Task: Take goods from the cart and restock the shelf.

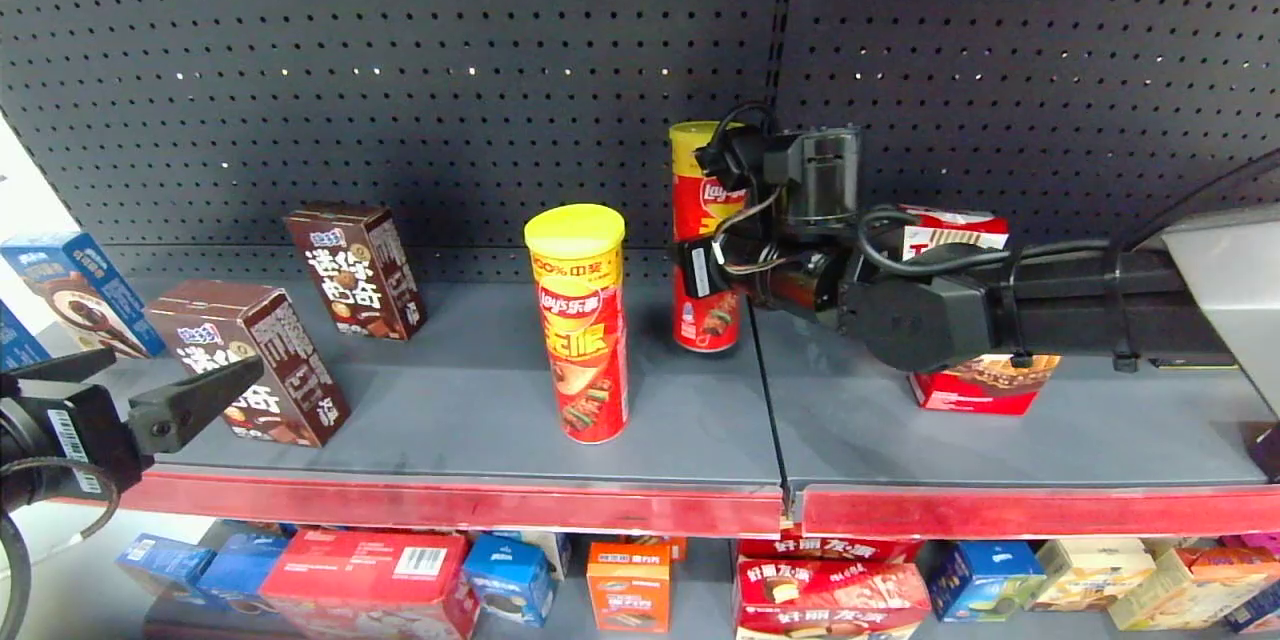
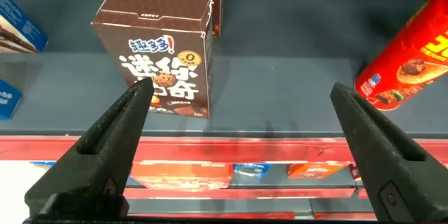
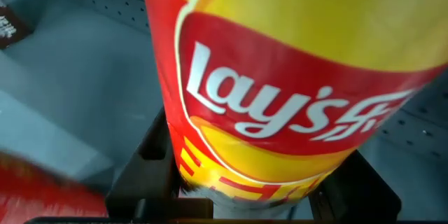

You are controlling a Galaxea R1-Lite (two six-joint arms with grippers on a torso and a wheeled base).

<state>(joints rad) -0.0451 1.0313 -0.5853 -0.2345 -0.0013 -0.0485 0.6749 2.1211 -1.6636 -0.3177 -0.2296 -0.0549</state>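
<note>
We see right claw (image 1: 708, 270) clamped round middle of rear chips can (image 1: 695, 180); can upright at back of shelf (image 1: 480, 400), close to pegboard. We note second chips can (image 1: 580, 320) upright nearer front edge, apart from first. We find left claw (image 2: 239, 91) spread wide, gripping nothing, hanging just off shelf's red front lip, facing front brown cookie box (image 1: 255, 360). Behind it stands another brown cookie box (image 1: 357, 270). Beyond right arm, red box (image 1: 965, 390) on right shelf section.

Bright even light; soft shadows; shelf (image 1: 450, 400) edges bowed.
</note>
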